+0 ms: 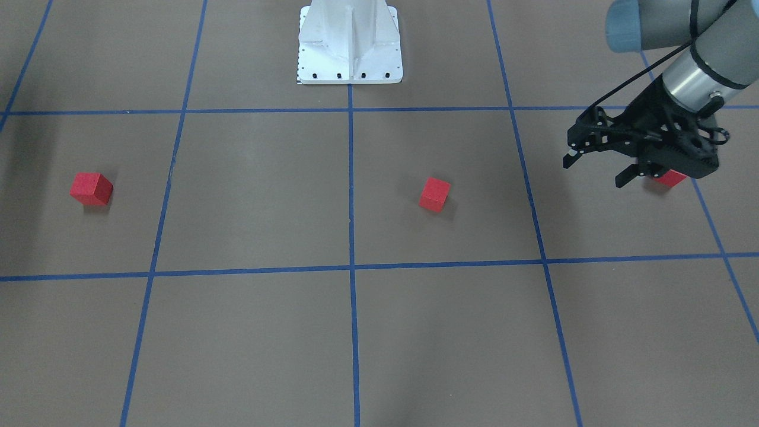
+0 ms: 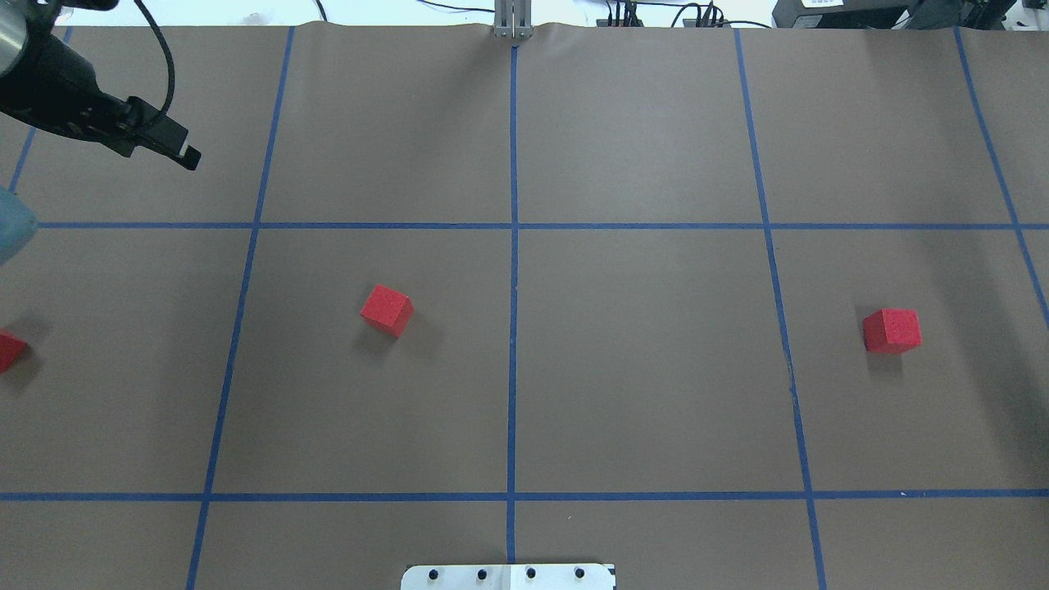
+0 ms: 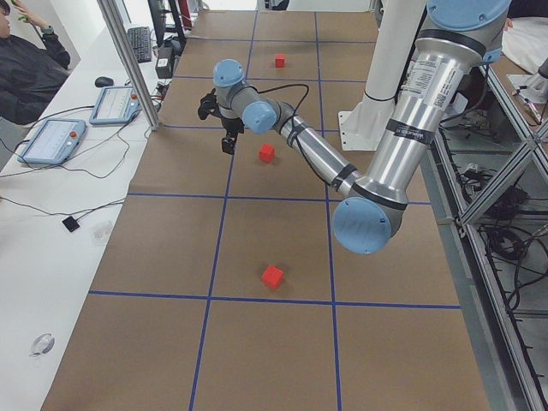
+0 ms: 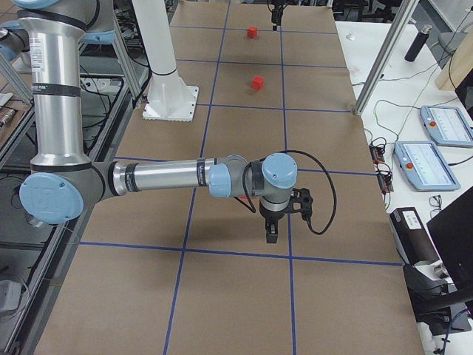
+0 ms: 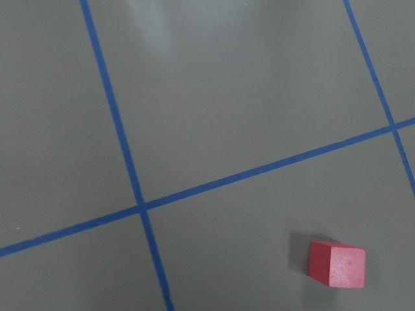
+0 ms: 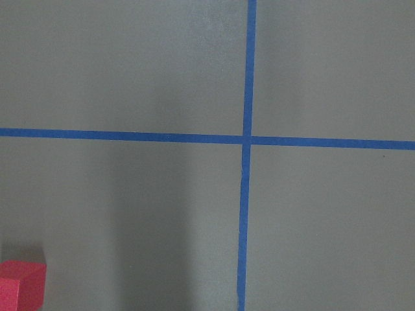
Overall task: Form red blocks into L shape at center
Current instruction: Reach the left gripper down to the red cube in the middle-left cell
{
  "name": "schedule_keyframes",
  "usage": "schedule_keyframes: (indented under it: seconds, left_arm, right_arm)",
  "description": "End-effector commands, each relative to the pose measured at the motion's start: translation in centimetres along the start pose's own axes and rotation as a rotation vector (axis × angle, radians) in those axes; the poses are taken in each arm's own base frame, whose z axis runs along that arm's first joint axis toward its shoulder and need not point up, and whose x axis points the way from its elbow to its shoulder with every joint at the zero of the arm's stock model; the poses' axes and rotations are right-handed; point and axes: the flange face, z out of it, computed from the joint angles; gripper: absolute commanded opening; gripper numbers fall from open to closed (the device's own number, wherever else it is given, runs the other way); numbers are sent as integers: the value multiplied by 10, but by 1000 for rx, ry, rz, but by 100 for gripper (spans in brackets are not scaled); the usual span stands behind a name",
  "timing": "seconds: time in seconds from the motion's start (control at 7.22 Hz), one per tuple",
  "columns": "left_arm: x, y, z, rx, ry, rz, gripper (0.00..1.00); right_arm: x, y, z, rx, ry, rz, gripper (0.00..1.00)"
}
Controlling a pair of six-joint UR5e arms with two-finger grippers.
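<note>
we'd guess the 3 red blocks (image 1: 434, 194), sitting well apart across the table (image 1: 267, 196), are light, rigid and matte, so pinch 2 opposite flat faces; left end effector (image 1: 595, 171) is open and empty, right end effector (image 4: 271, 231) is too.

Red blocks (image 2: 387, 310) (image 2: 892, 331) (image 2: 8, 351): three
Robot arms (image 3: 411, 111) (image 4: 159, 179): two
Pincers (image 1: 595, 171) (image 4: 271, 235): two
White base (image 1: 350, 65): one
Control tablets (image 4: 443, 124) (image 4: 429, 164): two
Person (image 3: 26, 73): one

white side bench (image 3: 51, 214): two teach pendants (image 3: 53, 141), keyboard (image 3: 139, 43), mouse (image 3: 104, 82) | person in black (image 3: 26, 77) seated at far end | aluminium post (image 3: 131, 64) at bench edge
</note>
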Motion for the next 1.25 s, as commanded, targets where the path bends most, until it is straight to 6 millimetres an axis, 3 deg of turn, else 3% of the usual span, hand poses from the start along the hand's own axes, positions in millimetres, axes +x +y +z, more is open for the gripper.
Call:
schedule_keyframes:
  seconds: [0.0, 0.28, 0.42, 0.55, 0.83, 1.11]
  left_arm:
    - [82, 13, 62, 28, -92, 73, 100]
    - [127, 37, 97, 26, -96, -43, 100]
    - [144, 47, 119, 39, -133, -18, 100]
    - [150, 56, 142, 38, -166, -2, 100]
    - [172, 51, 173, 48, -130, -33, 100]
    - [162, 48, 196, 44, -133, -30, 100]
  right_arm:
    - [0, 0, -1, 1, 0, 0, 99]
    - [0, 0, 0, 0, 0, -1, 99]
    - [0, 0, 0, 0, 0, -1, 99]
    - [1, 0, 1, -2, 3, 1, 99]
    - [2, 0, 3, -4, 5, 3, 99]
    - [4, 0, 4, -6, 5, 5, 99]
